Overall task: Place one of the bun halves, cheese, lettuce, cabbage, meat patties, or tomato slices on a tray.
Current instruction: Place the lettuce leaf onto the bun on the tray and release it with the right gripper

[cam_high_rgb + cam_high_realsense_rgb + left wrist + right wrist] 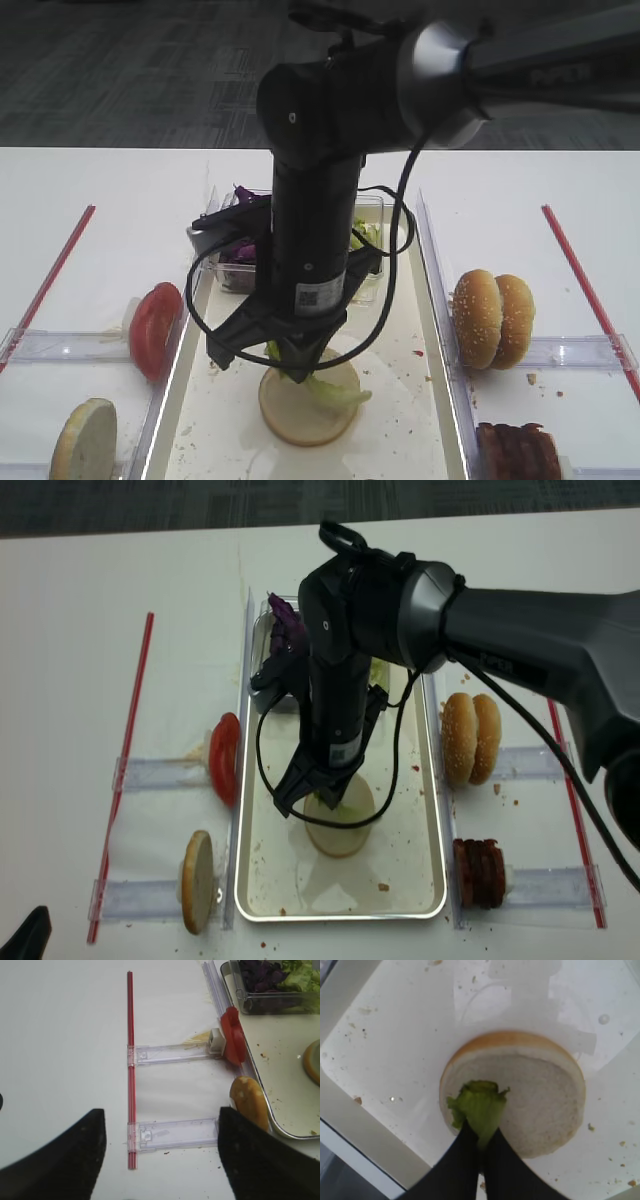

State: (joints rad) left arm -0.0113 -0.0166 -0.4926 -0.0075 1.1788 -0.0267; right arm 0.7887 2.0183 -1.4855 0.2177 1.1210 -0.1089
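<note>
White table (pixel 120 200), crumb-speckled tray (pixel 400 420)

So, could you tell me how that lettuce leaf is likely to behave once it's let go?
The lettuce, pinched in the right end effector, looks thin and crinkled, so probably floppy and light. It drapes over the bun half, so it will likely settle flat, though it may cling to the fingers.

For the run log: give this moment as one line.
right tool: shut on lettuce | lettuce: over bun on tray | left tool: open, idle

Lettuce (pixel 479 1105) – crinkly, pale green – over bun half (pixel 530 1105) (cut-side up) on tray (pixel 395 1050).
</note>
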